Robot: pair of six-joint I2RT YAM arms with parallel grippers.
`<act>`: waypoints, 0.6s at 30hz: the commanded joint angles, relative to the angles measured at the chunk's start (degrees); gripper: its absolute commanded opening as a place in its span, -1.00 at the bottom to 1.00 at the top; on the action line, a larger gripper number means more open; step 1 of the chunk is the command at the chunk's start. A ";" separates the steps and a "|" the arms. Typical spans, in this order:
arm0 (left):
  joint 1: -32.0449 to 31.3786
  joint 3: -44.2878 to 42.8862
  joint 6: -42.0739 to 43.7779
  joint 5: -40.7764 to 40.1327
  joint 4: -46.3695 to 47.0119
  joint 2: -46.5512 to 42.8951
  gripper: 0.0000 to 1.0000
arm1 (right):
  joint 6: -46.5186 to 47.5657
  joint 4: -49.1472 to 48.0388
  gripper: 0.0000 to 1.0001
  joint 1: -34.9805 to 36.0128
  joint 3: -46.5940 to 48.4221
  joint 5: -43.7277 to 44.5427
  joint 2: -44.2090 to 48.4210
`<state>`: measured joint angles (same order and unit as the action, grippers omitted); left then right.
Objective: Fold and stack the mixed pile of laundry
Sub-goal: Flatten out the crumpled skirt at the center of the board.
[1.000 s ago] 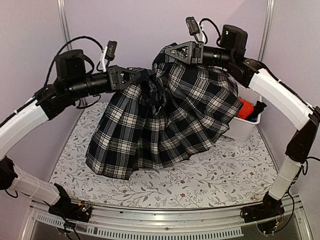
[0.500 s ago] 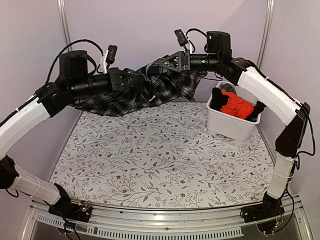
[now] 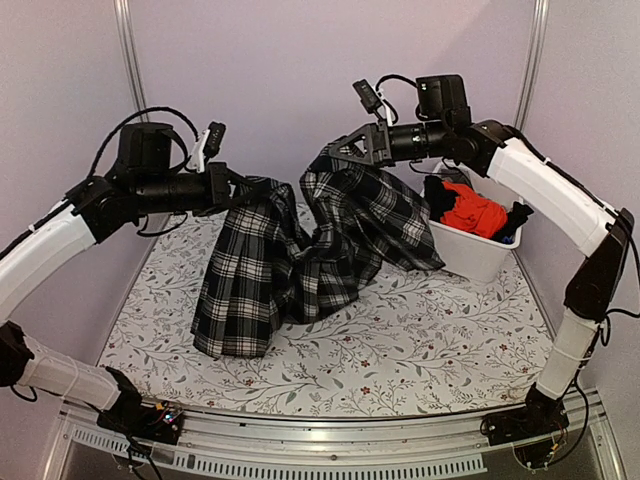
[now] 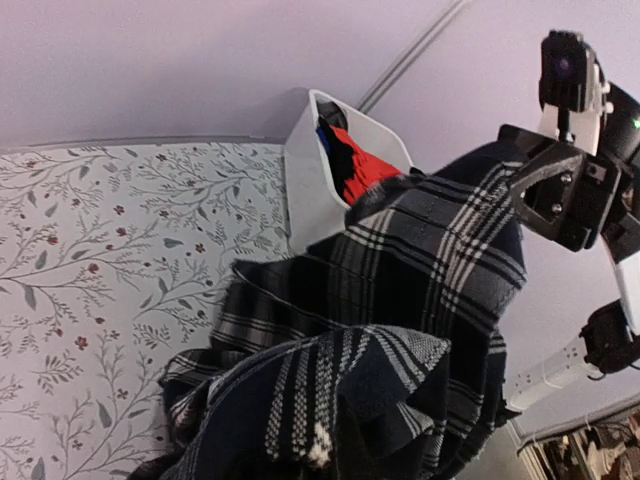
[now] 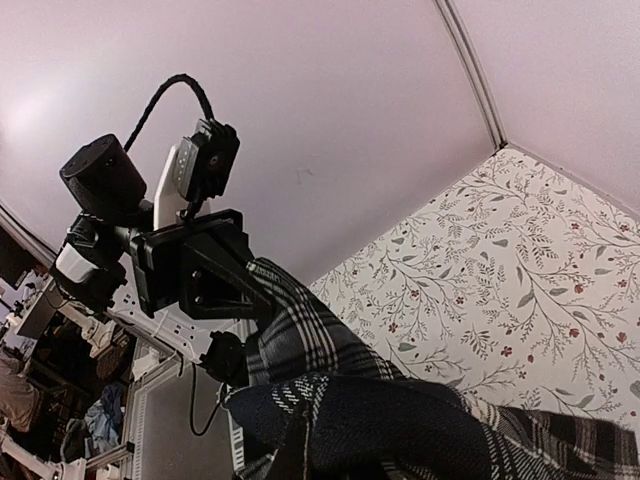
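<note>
A black-and-white plaid garment (image 3: 300, 255) hangs between my two grippers above the floral tablecloth (image 3: 420, 350), its lower edge resting on the cloth at the left. My left gripper (image 3: 240, 188) is shut on its left upper edge; the plaid (image 4: 400, 330) covers the fingers in the left wrist view. My right gripper (image 3: 335, 160) is shut on its right upper edge; the plaid (image 5: 400, 420) hides those fingers in the right wrist view too. An orange-red garment (image 3: 472, 212) and dark garments (image 3: 438, 190) lie in the white bin (image 3: 475, 255).
The white bin stands at the back right of the table, also visible in the left wrist view (image 4: 310, 180). Lilac walls close in the back and sides. A metal rail (image 3: 320, 440) runs along the near edge.
The plaid garment was swung up and back off the table half a second ago; now it has dropped down again and hangs narrower, its lower edge on the cloth at the left.
</note>
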<state>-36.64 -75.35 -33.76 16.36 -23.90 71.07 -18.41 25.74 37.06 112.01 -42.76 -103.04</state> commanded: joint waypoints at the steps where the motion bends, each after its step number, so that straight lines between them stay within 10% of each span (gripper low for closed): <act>1: 4.79 -2.00 -2.23 -2.45 1.70 -7.76 -1.00 | -2.84 -4.32 -1.00 -5.99 -0.79 1.82 5.53; 9: 17.76 3.43 -6.85 4.00 9.97 -5.68 -1.00 | -6.69 -10.01 -1.00 -9.21 1.48 3.67 0.71; 18: 35.09 -11.23 -8.53 17.16 26.87 18.12 -1.00 | -22.04 -27.21 -1.00 -15.06 33.45 -2.22 -30.86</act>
<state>-5.67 -77.76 -41.67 26.35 -8.05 81.01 -30.50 13.30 24.93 137.29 -42.37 -123.33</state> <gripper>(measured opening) 0.021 0.038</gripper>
